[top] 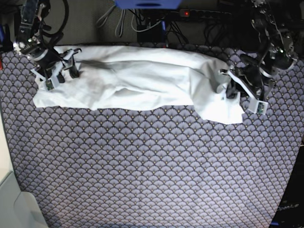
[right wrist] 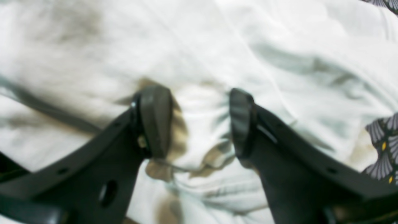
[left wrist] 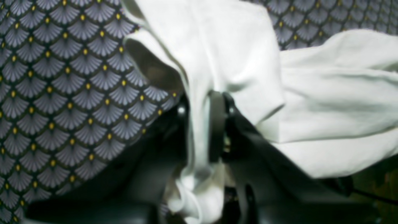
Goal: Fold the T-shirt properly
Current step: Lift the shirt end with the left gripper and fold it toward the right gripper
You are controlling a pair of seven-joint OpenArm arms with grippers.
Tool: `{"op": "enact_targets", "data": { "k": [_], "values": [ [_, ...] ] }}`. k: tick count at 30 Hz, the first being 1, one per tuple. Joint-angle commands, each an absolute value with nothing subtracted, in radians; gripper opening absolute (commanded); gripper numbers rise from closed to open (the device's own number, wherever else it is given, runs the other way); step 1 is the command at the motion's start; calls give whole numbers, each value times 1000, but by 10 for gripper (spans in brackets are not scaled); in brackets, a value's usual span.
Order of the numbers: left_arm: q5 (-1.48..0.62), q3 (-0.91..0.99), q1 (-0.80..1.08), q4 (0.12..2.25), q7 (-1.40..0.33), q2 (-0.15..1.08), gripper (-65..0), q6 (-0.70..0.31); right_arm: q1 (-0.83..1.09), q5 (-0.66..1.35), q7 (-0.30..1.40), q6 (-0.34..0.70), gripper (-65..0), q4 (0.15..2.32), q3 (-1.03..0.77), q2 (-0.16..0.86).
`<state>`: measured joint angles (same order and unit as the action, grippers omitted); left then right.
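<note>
White cloth in left gripper [left wrist: 202, 130]: jaws pinched shut on a bunched fold of the T-shirt [top: 142, 80].
Right gripper [right wrist: 199, 121]: jaws apart, pressing on cloth, holding nothing.
T-shirt place: strung across the patterned mat [top: 152, 171] near the top of the base view.
Doing it well: I'd carry the pinched edge taut and level.
Hard to tell: collar, sleeves, tag; wrist views blurred.

Both wrist views are soft. The right wrist one is the blurrier: the T-shirt [right wrist: 279, 62] fills it as an overexposed white smear, with brownish shadow beside the dark fingers [right wrist: 154, 119]. In the left wrist view the cloth [left wrist: 62, 93] pattern is fairly sharp, while the near gripper [left wrist: 202, 124] is dark and out of focus. The base view is evenly lit and clear; the shirt looks bright, with faint shadows in its folds.
</note>
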<state>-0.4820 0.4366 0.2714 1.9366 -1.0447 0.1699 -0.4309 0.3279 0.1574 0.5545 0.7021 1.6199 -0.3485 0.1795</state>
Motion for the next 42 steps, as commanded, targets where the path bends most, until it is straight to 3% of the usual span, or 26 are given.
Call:
{"op": "enact_targets", "data": {
  "k": [1,7,15,21,28,42],
  "values": [
    [-496,440,268,1959,-1026,168,-646,-435,328,137,575,698,-336,1621,-349,185],
    [-467,418,236,1962,-1026,73,-646,-424,328,136,575,698,-336,1621,-349,185],
    [-271,38,209,1969,-1017,-2,-646,-7,328,134,575,698,-336,1621,-348,185],
    [-294,-205,162,1960,-1015,-41,-646,176,328,134,575,698,-336,1621,-348,185],
    [-315,-311,128,1883,-1023,-151,-646,226,328,134,575,698,-336,1623,-348,186],
    [-372,-341,62,1781,-1015,-157,-645,262,329,134,575,698,-336,1623,-348,199]
  ]
}}
